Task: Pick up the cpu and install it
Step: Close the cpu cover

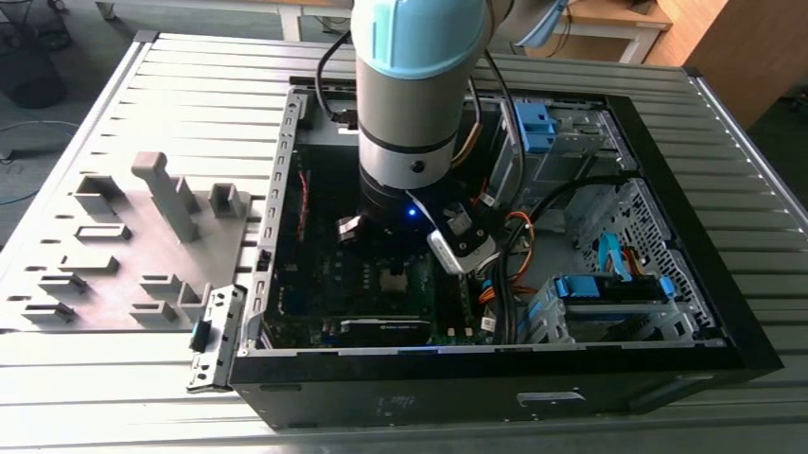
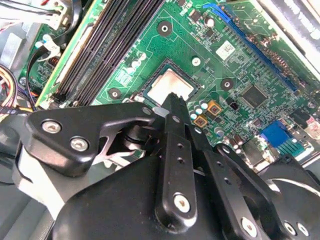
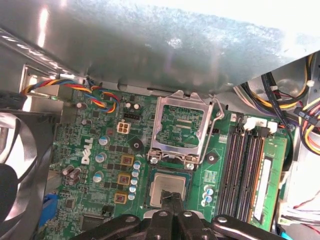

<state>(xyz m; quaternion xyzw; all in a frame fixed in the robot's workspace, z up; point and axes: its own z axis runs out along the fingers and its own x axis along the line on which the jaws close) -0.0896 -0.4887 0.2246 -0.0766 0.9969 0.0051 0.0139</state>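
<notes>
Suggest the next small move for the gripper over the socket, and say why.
Probably lift the gripper straight up a little, clear of the board. The cpu already lies flat in its socket, the fingers are together with their tips at its edge rather than around it, and the retention frame stands open beside it. Whether the tips touch the chip I cannot tell.

Silvery-grey cpu point(image 3: 168, 184), green motherboard point(image 3: 75, 142), black jaws.

Grey arm point(image 1: 407, 104), pale-blue cap point(image 1: 417, 38), black hand point(image 2: 173, 100)
</notes>
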